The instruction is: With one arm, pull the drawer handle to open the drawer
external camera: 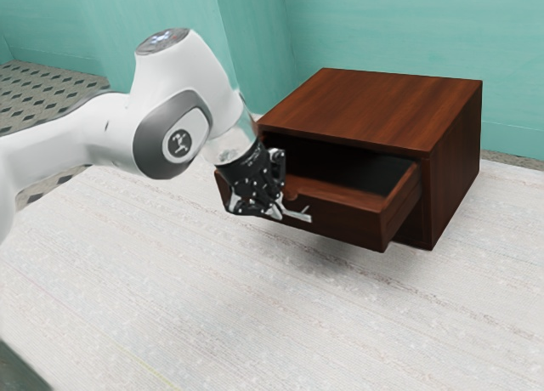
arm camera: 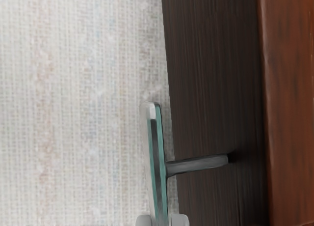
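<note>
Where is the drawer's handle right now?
In the exterior view the silver handle sticks out from the middle of the partly open drawer front. It sits right at the end of the white arm, below the wooden cabinet top.

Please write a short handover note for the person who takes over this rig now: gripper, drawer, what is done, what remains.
Gripper: at the drawer's metal handle; I cannot tell whether it grips.
Drawer: partly out of the wooden cabinet, which stands on the pale table.
Done: handle reached, drawer partly open.
Left: probably pull further out along the same line, if full opening is wanted.
</note>
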`<state>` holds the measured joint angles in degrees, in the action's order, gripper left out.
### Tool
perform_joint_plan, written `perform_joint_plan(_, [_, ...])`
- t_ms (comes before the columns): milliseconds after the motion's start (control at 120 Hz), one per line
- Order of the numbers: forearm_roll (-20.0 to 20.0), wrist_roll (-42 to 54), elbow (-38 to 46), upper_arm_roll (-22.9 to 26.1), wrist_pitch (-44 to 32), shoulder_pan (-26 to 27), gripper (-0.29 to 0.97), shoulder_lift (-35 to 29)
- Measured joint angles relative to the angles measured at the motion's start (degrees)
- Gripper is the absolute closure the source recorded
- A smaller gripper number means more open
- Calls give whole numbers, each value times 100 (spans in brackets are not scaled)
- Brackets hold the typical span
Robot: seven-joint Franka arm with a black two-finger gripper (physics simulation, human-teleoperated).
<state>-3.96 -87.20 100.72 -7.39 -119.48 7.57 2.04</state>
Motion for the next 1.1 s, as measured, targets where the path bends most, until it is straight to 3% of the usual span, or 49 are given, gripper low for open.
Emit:
perform_joint_plan(958, [1,-81,886,-12,-33,35,79,-745])
perform_joint_plan(1100, [2,-83,901,-8,-39,19,72,-790])
